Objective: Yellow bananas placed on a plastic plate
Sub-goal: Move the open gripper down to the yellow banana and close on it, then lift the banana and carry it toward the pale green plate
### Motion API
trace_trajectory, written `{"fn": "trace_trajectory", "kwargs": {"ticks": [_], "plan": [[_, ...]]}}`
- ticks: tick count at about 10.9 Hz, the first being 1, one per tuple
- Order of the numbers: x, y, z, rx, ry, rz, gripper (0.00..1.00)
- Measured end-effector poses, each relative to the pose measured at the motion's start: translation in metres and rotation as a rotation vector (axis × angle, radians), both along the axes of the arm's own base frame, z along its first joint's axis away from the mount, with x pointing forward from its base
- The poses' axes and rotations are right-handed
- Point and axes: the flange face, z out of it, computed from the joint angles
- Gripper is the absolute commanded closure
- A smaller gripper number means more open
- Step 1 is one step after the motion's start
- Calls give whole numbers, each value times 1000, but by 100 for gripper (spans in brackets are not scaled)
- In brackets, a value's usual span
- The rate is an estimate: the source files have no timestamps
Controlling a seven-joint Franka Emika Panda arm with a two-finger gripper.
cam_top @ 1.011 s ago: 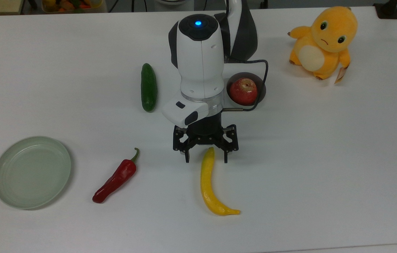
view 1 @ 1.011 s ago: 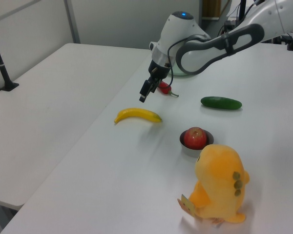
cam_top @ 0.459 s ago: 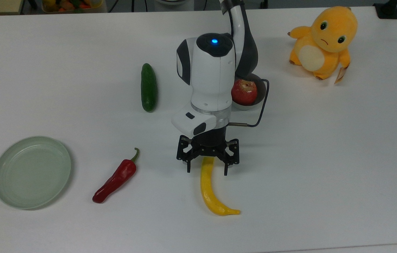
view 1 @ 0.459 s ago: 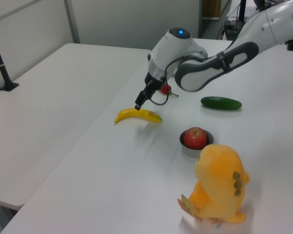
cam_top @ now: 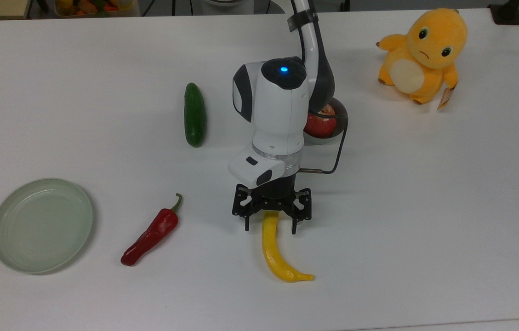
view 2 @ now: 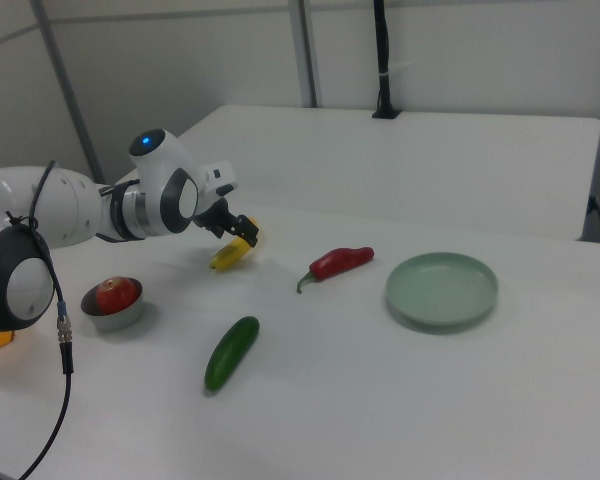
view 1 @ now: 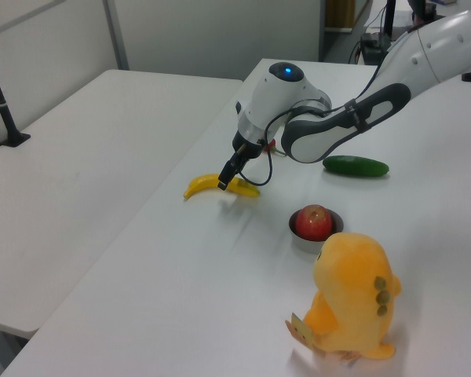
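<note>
Lower centre of the top view: black two-finger gripper (cam_top: 270,224), jaws spread, straddles the upper end of the curved bright-yellow banana (cam_top: 274,253), whose long axis runs down-frame, across the jaw gap. The pale green round plastic plate (cam_top: 41,225) lies empty at lower left.

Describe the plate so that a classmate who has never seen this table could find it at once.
In the top view, start at the white robot arm mid-table and go to the top view's left, past the red chili. The plate lies there alone: round, shallow, pale green, far wider than the small bowl holding an apple.
</note>
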Motion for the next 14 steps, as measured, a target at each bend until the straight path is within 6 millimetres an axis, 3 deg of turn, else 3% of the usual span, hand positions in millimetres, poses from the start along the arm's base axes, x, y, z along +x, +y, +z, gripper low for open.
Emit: {"fn": "trace_trajectory", "kwargs": {"ticks": [2, 4, 5, 6, 7, 8, 14], "plan": [[0, 0, 0, 0, 0, 0, 9], [0, 0, 0, 0, 0, 0, 27], [0, 0, -1, -1, 1, 0, 39], [0, 0, -2, -1, 2, 0, 58], [0, -1, -3, -2, 3, 0, 86], [0, -1, -3, -2, 4, -1, 98], [1, -3, -2, -3, 0, -4, 100]]}}
